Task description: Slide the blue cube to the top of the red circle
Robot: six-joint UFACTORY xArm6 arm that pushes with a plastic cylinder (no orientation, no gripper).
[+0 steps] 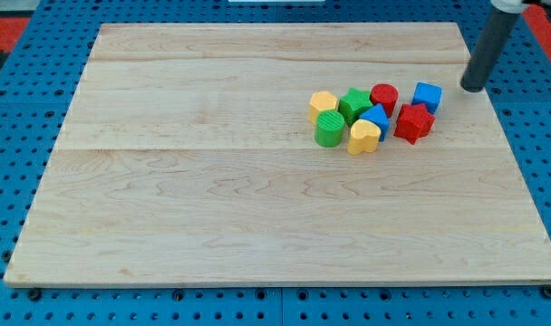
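My tip (473, 88) rests on the wooden board (212, 217) near its right edge, in the view's upper right. It is a plain dark rod with nothing to open or close, it grasps nothing, and it touches no block.

The blue cube (428, 95) lies just to the view's left of my tip, near it but with a strip of bare wood between them. It sits at the right end of the cluster. The red circle (384, 96), a short red cylinder, stands to the view's left of the cube at about the same height in the view, a small gap apart from it. So the cube is beside the red circle on its right, not above it.

Just below the cube, and touching or nearly touching it, is a red star-like block (413, 122).

Eight blocks show in all, two of each colour:
- Blue: the cube and a second blue block (376, 119), shape unclear, wedged between the red pieces and a yellow one.
- Red: the circle and the star-like block.
- Green: a green cylinder (329, 129) at the lower left of the cluster and a green angular block (354, 104) above it.
- Yellow: a yellow heart-like block (363, 137) at the bottom and a yellow block (323, 104) at the far left.
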